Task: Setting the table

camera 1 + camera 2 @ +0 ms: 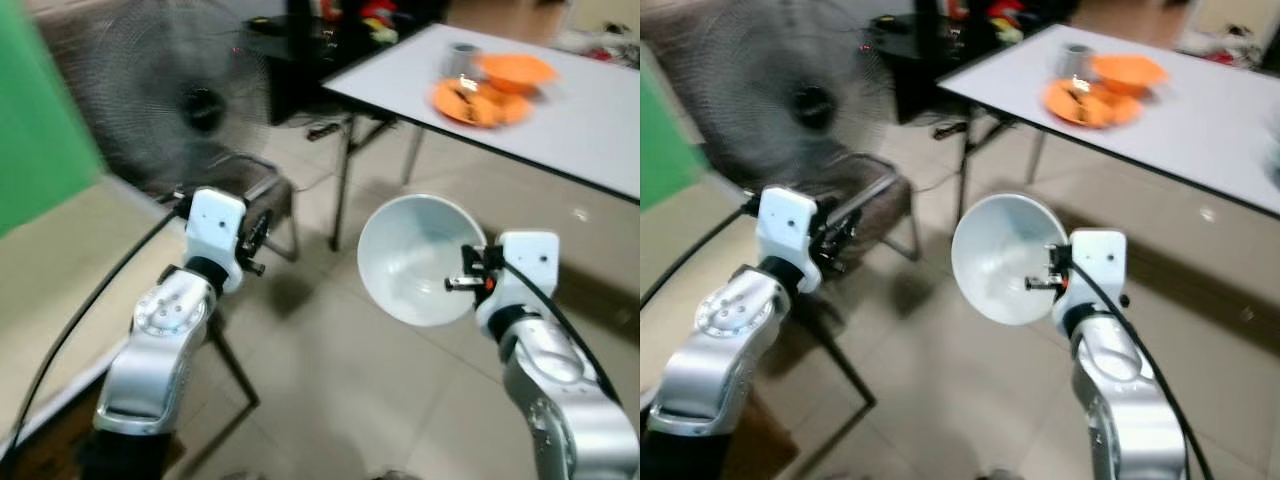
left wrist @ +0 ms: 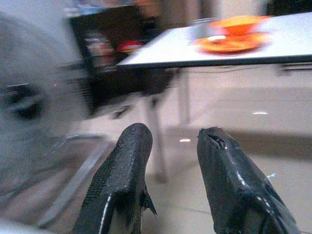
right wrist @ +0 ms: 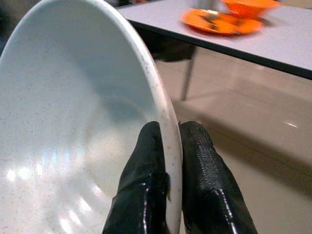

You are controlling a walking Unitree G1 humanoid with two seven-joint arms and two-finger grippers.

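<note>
Head stereo downward; wrists along pincers

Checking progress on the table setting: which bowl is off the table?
The white bowl, pinched at its rim by the right tool; the orange bowl sits on the table.

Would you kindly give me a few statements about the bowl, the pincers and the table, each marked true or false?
1. The right pincer grips the white bowl by its rim. True.
2. The white bowl rests on the table. False: it is held in the air above the floor, short of the table.
3. The left pincer holds a cup. False: it is open and holds nothing.
4. An orange plate and an orange bowl are on the table. True.
5. The white bowl is full of food. False: it is empty.
</note>
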